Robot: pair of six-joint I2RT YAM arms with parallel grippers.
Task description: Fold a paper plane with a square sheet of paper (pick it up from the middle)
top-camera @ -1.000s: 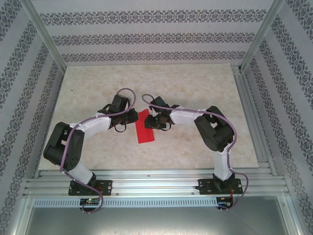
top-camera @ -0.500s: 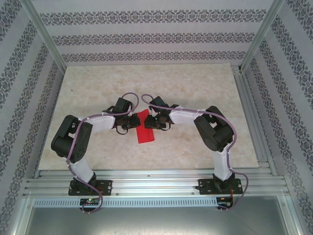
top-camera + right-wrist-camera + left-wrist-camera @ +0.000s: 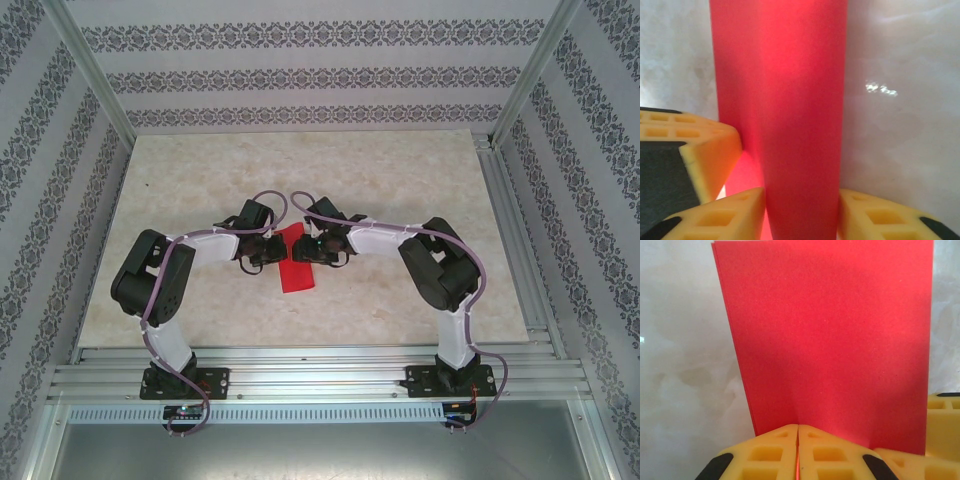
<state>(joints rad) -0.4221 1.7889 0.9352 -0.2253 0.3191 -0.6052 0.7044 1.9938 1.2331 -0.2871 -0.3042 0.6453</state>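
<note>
Top external: paper (image 3: 296, 268) between left tool (image 3: 270, 250), right tool (image 3: 314, 250).

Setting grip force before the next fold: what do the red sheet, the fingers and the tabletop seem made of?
Red sheet: thin matte paper, faintly grainy, doubled edge showing. Fingers: yellow moulded plastic or foam, with recessed pockets. Tabletop: glossy, marble-patterned, with light glints; stone or laminate, unclear.

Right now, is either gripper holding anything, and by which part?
The left gripper presses the folded red sheet down from above with its closed fingertips. The right gripper straddles the sheet; it is not clamping.
</note>
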